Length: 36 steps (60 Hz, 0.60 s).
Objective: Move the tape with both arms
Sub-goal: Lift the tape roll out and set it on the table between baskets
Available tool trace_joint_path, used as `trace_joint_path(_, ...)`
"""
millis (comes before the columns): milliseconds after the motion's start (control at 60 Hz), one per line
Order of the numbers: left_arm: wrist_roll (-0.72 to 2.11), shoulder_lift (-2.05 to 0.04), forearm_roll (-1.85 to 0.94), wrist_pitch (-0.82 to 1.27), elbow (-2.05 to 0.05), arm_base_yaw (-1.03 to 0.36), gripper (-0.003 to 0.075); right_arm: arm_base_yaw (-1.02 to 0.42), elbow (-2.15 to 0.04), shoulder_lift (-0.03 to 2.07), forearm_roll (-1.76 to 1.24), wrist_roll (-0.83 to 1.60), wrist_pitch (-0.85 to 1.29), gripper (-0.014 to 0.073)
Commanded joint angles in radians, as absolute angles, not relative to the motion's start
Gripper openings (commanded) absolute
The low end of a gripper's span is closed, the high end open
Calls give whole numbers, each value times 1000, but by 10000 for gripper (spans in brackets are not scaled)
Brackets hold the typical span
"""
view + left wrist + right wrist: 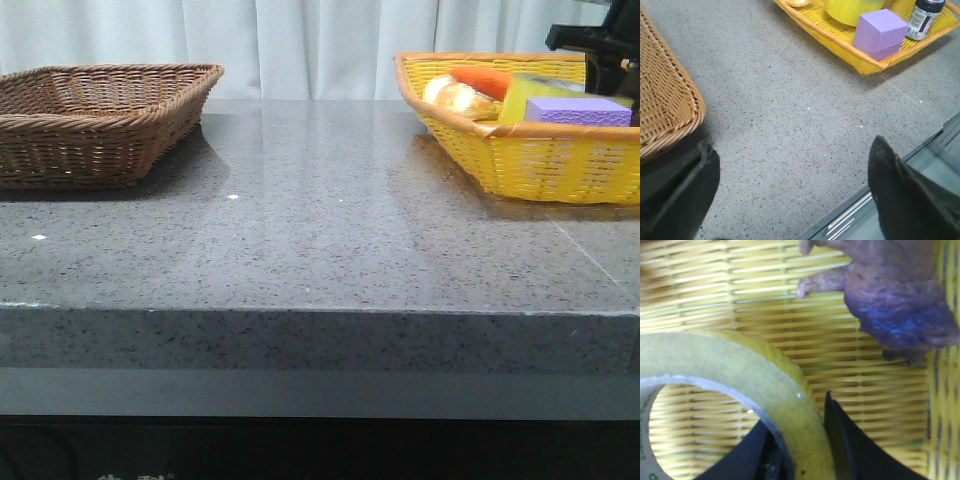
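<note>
Now the right gripper (802, 450) straddles the wall of the tape (740, 385) in the yellow basket (540, 160) far right, jaws clamped. Hold squarely while lifting; the left gripper (790, 200) waits, jaws apart.

a staged lab bench — grey stone table (320, 250), white curtain (300, 40).
</note>
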State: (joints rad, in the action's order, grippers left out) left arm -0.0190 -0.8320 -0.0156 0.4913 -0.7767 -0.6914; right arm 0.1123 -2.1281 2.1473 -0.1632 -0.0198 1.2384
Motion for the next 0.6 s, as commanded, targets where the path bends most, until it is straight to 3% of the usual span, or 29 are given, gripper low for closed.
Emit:
trace_joint_path(0, -18, -831, -24, 414, -808, -700, 597, 117, -2221, 2066, -190, -19, 1272, 164)
trace_joint_path(300, -18, -831, -24, 412, -808, -700, 597, 98, -2334, 2004, -344, -19, 1339, 164)
trace_joint_path(583, -18, -831, -24, 412, -808, -700, 597, -84, -2332, 1947, -340, -7, 1340, 164)
